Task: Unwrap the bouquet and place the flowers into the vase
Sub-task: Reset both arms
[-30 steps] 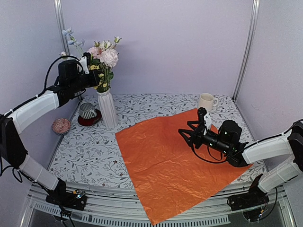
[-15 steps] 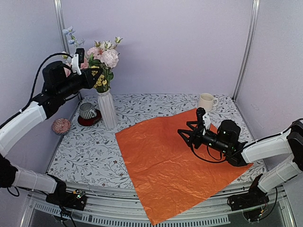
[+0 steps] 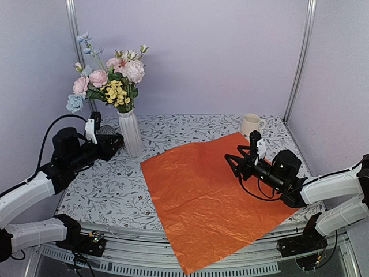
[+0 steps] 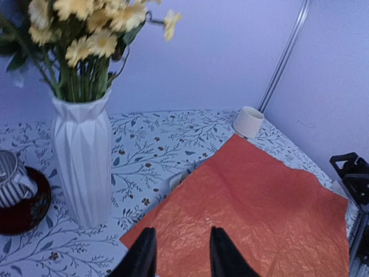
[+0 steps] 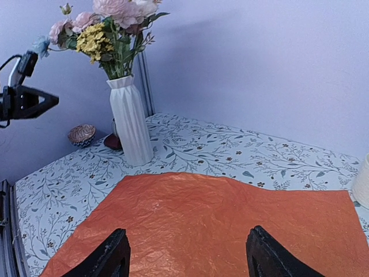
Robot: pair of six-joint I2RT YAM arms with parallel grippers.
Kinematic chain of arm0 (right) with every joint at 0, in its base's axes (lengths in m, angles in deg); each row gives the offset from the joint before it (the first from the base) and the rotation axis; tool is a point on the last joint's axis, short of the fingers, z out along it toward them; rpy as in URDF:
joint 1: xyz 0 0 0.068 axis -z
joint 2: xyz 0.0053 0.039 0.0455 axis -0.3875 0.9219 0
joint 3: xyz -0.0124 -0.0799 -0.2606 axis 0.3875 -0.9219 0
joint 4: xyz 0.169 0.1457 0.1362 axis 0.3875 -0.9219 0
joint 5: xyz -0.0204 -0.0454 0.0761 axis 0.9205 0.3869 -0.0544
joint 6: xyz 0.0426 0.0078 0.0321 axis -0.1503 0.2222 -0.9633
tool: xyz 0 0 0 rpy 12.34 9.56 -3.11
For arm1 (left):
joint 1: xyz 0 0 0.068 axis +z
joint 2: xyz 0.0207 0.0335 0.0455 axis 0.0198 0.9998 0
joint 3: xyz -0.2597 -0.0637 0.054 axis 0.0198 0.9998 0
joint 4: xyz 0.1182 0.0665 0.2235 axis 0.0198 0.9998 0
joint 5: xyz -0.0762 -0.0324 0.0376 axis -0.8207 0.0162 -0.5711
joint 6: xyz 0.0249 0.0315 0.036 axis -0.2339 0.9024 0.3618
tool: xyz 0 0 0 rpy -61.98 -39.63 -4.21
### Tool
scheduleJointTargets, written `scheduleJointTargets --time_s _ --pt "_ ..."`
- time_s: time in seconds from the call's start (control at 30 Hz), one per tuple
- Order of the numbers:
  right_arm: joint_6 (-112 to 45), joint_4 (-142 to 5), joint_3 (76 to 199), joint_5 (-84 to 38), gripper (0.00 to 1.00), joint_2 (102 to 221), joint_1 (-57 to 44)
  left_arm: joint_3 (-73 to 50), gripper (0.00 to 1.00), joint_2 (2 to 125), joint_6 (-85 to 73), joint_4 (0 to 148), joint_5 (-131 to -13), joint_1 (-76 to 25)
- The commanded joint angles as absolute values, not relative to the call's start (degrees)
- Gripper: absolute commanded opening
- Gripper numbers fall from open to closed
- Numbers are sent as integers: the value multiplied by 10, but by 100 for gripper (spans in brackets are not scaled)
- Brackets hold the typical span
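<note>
The flowers (image 3: pixel 109 81), pink, pale blue and yellow, stand with their stems in the white ribbed vase (image 3: pixel 131 134) at the back left. The bouquet's orange paper (image 3: pixel 207 190) lies spread flat on the table, with no flowers in it. My left gripper (image 3: pixel 118 141) hovers well above the table, just left of the vase. In the left wrist view the gripper (image 4: pixel 181 257) is a little open and empty, above the paper's corner (image 4: pixel 248 213) and beside the vase (image 4: pixel 83 161). My right gripper (image 3: pixel 235 164) hangs open and empty over the paper's right part (image 5: pixel 213 219), facing the vase (image 5: pixel 131 121).
A cream mug (image 3: pixel 251 124) stands at the back right, just beyond the paper. A striped cup on a red saucer (image 4: pixel 11 184) sits left of the vase, and a small patterned bowl (image 5: pixel 82 134) lies further left. Walls close in the table on three sides.
My left arm has dropped from the height of the blooms to about that of the vase's rim, and its jaws have parted. The flowers stay in the vase. The right gripper shifted slightly right.
</note>
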State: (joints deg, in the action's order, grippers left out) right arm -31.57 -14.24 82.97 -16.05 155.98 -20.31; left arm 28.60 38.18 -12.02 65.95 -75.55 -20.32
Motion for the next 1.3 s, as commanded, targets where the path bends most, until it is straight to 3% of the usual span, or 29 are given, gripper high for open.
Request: scheduleJointTargets --time_s 0.0,0.03,0.1,0.13,0.33,0.37,0.4,0.6,0.83,1.07,1.27 --pt "-317 -106 791 -79 72 1515 -202 328 44 349 -133 628 -689 -209" --pt "-317 -101 783 -69 72 1504 -202 337 55 343 -129 628 -673 -209" --pt "-311 -105 775 -46 73 1483 -202 353 94 329 -123 629 -640 -209" --pt "-306 -118 774 -33 74 1474 -201 358 98 327 -118 631 -625 -208" --pt "-333 -248 791 72 84 1411 -183 396 98 329 -70 577 -575 -206" --pt "-367 -303 792 65 98 1370 -138 434 98 332 -56 513 -542 -192" --pt "-368 -313 794 65 99 1361 -126 442 98 336 -56 487 -539 -182" --pt "-383 -413 831 70 99 1353 -23 453 98 385 -13 413 -515 -120" --pt "-363 -367 790 7 94 1362 64 465 98 462 -19 316 -570 -46" --pt "-274 -200 721 -9 92 1363 105 464 98 549 26 241 -587 -25" --pt "-254 -70 682 -62 90 1433 158 458 98 623 53 182 -610 -11"
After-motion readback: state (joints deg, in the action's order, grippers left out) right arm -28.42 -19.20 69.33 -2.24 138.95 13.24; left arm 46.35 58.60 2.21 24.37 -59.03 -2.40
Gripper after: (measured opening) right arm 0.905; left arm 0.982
